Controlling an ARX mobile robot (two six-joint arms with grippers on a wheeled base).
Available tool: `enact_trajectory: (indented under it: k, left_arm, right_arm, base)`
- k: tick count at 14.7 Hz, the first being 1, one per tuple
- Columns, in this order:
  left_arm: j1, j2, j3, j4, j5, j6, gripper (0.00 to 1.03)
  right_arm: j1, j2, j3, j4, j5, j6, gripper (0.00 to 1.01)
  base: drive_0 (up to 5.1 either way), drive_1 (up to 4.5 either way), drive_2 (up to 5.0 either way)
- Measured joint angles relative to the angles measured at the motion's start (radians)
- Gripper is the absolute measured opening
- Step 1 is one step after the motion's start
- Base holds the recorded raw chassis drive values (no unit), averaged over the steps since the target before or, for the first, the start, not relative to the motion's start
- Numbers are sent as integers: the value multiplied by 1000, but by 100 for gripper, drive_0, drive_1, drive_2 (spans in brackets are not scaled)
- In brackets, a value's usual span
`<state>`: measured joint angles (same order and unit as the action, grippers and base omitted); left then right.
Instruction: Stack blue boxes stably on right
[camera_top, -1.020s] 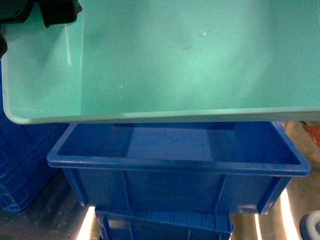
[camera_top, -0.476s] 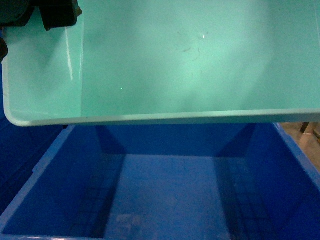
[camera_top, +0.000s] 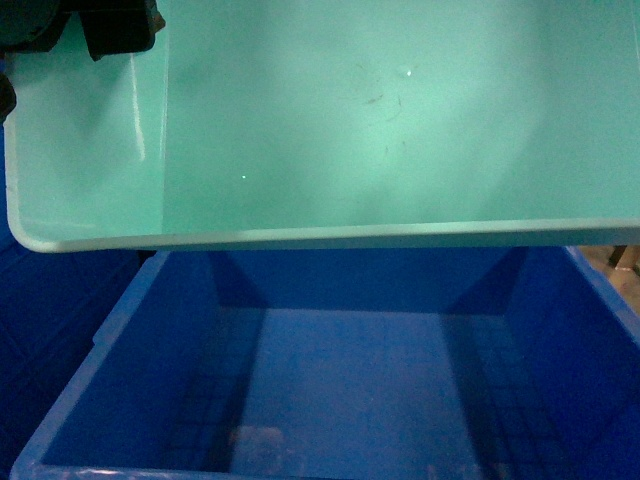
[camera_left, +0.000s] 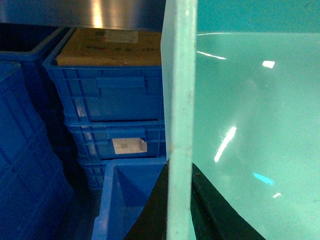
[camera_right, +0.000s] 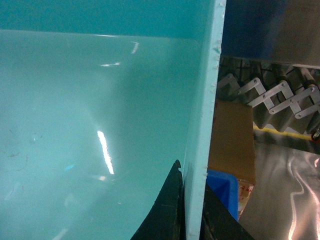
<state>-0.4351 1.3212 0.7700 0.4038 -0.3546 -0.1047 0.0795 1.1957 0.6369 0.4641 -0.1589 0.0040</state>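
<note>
Since half a second ago the dark blue tub (camera_top: 330, 390) has slid slightly to the right in the head view, its near rim now showing at the bottom edge, while the turquoise tub (camera_top: 380, 110) stays put above it. The turquoise tub hangs over the dark one's far end, long axis running left to right, its open side tipped toward the head camera; their rims overlap in the head view. Both tubs look empty. The left tool (camera_left: 179, 210) pinches the turquoise tub's left wall, one finger on each face; the right tool (camera_right: 192, 210) pinches its right wall likewise. Ribbed crates (camera_left: 112, 95) stand stacked at the left, the top one holding a cardboard box (camera_left: 107, 47).
</note>
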Motion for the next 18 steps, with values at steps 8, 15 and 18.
enact_trajectory:
  k: [8,15,18]
  left_arm:
    - [-8,191,98,-63,-19,-54,8]
    - [74,681,368,-224,58,-187,8]
    - [73,748,340,-245,68,-187,8]
  right_arm:
    - [-50,187,98,-90,-55,-51,2]
    - [-31,672,310,-152,-37,-190,2]
    - [-13,737,246,-135,-6,-196,3]
  base:
    - [0,0,0]
    - [0,0,0]
    - [0,0,0]
